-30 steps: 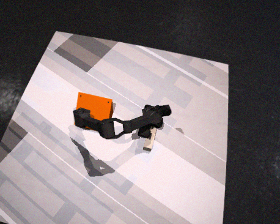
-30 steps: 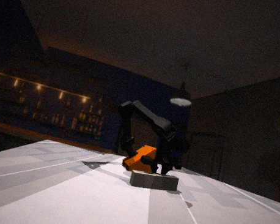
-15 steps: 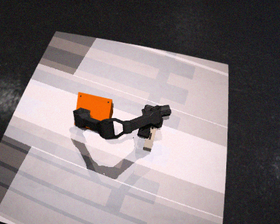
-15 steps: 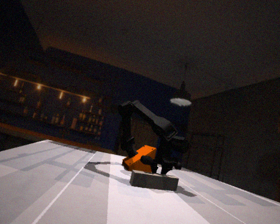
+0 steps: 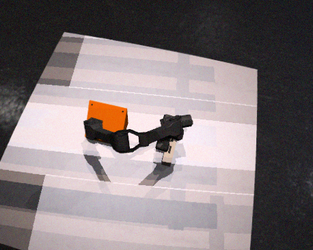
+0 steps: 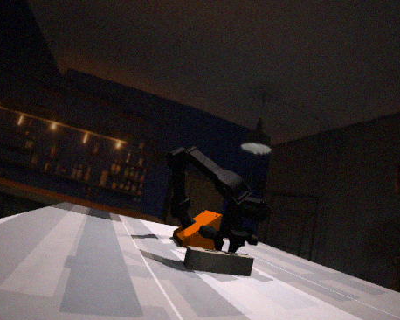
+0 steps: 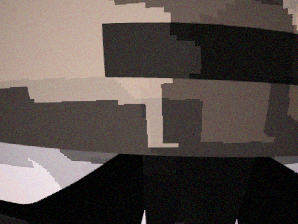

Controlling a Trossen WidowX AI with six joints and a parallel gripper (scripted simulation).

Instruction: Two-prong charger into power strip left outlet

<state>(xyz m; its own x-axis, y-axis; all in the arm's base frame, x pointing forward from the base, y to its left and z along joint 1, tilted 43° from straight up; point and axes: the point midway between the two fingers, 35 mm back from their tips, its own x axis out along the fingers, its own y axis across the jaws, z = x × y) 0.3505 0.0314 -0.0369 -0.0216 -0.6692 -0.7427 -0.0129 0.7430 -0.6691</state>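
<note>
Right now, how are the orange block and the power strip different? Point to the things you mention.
The orange block (image 5: 107,117) (image 6: 199,236) is bright orange, while the power strip (image 5: 168,156) (image 6: 218,262) is pale beige on top. The orange block has a broad, slanted face; the power strip is long, narrow and boxy. The claw (image 6: 231,250) is down at the power strip, but the orange block sits off to one side. Both rest on the same table.
</note>
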